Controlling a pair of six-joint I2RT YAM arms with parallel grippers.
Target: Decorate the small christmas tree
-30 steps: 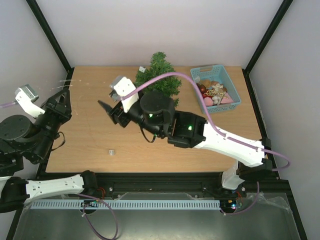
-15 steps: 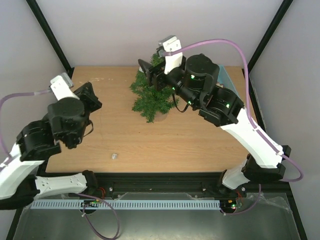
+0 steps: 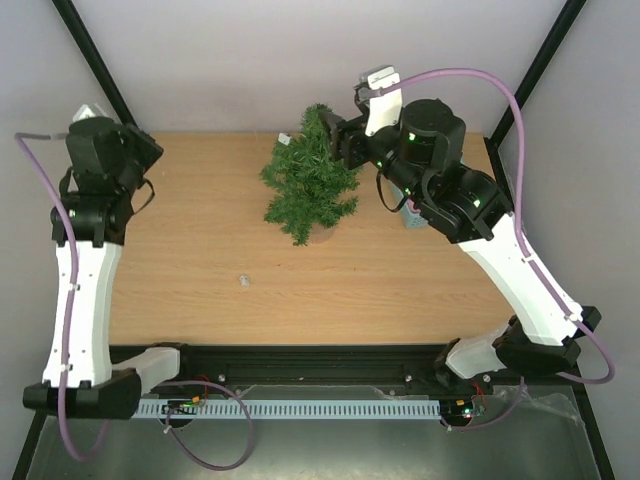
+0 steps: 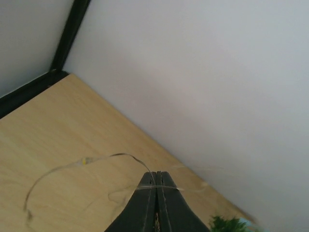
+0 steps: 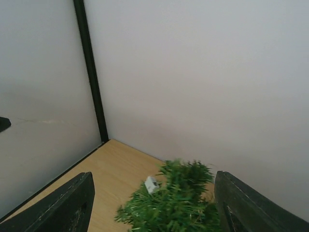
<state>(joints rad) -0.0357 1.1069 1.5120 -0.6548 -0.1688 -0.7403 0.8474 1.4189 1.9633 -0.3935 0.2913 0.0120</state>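
The small christmas tree [image 3: 310,185] stands at the back middle of the table, dark green, with a white tag [image 5: 152,183] in its upper branches. My right gripper [image 3: 340,138] is wide open, just to the right of the treetop, and nothing is between its fingers [image 5: 72,203]. My left gripper [image 4: 156,175] is raised high at the back left corner, shut on a thin clear wire [image 4: 120,155] that carries a small yellow bead. The wire loops away to the left over the wood. The tree's tip [image 4: 227,224] shows low in the left wrist view.
A small grey piece [image 3: 243,281] lies on the wood in front of the tree. The light-blue basket [image 3: 408,216] is almost wholly hidden under my right arm. Black frame posts stand at both back corners, close to the grey walls.
My left arm rose and swung to the back left corner. My right gripper moved from the tree's left side to the right of its top. The small grey piece shifted a little back and right.
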